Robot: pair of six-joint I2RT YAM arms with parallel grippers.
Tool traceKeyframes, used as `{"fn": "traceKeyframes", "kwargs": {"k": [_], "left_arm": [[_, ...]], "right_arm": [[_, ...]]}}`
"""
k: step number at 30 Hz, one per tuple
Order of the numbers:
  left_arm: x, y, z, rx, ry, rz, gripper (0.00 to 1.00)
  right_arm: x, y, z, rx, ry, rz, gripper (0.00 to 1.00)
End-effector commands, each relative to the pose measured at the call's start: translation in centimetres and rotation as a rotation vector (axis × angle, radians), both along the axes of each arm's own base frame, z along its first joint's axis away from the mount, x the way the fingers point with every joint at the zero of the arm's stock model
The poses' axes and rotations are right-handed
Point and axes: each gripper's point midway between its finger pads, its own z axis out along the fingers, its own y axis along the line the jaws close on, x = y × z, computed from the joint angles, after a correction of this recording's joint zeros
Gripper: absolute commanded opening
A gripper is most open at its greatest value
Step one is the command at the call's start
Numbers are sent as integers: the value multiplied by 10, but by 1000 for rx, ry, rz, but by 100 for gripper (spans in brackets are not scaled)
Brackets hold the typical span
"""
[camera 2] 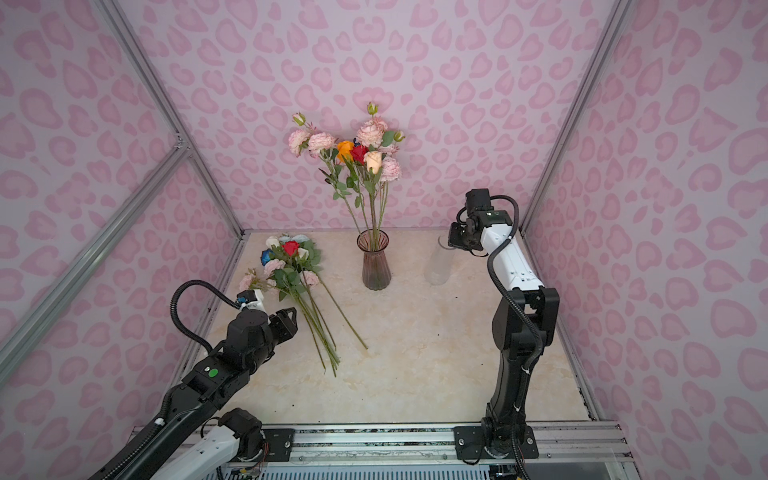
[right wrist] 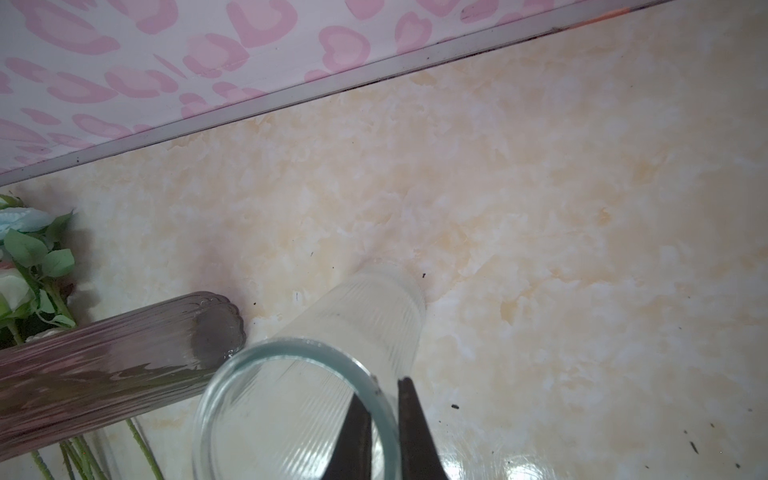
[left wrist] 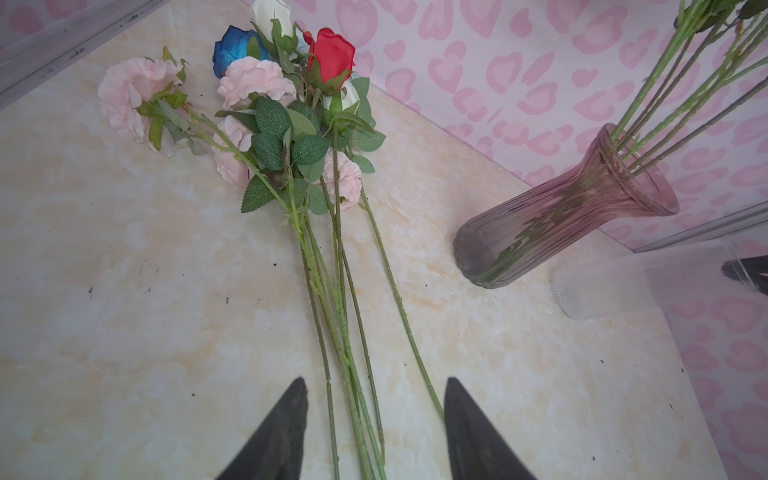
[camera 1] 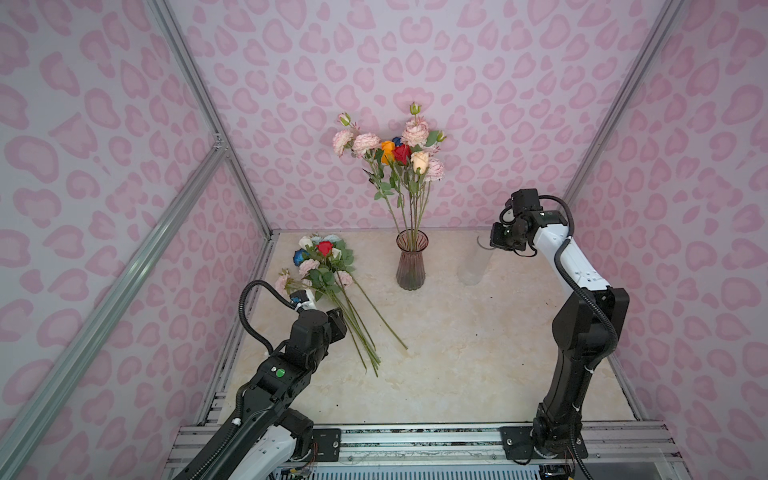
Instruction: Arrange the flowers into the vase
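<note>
At about 10 o'clock on the desk (camera 1: 478, 357), a bundle of loose flowers (camera 1: 328, 270) is laid flat, and other flowers (camera 1: 399, 153) are already stood in the pink vase (camera 1: 410, 266) at 12 o'clock. Above the lower stems (left wrist: 345, 332) the left tool (left wrist: 376, 382) is held spread, and no stem is seen to be touched. At 1 o'clock the rim of the clear vase (right wrist: 365, 316) is pinched by the right tool (right wrist: 380, 388), with one finger inside the glass and one outside.

Such a narrow grip on smooth glass may slip. If the clear vase is pulled sideways, it may be tipped, and the top-heavy pink vase near it could be knocked over. If the left tool is pressed together after it is lowered, several stems may be caught at once. The tangled leaves could then drag the whole bundle, or a flower could be dropped on the way.
</note>
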Motion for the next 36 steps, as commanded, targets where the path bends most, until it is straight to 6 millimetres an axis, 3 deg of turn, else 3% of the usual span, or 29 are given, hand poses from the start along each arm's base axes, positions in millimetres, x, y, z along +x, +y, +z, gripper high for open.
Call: {"fn": "traceKeyframes", "kwargs": {"k": [1,6,10,14,20,24,29,36], "left_arm": [[4,0,9,-13,-40,5,54],[4,-1,10,-20,-47,2,54],[5,-1,14,-26,-58,6,54],[8,-3,11,-41,-49,11,54],[15,-11,3,-81,-22,13,54],[21,-16,-4,-62,11,3,54],[24,-19,-9,-58,31,-6,54],[22,-18,-16,-39,50,-8,54]], "right_arm": [[-5,9,7,36,-4,14,0],[-16,13,28,11,-37,23,0],[-39,29,45,-27,-56,63,0],[-80,59,53,-89,-33,160,0],[-150,110,42,-141,38,350,0],[-178,144,40,-136,42,443,0],[-187,167,29,-132,53,497,0],[-181,182,9,-103,44,506,0]]}}
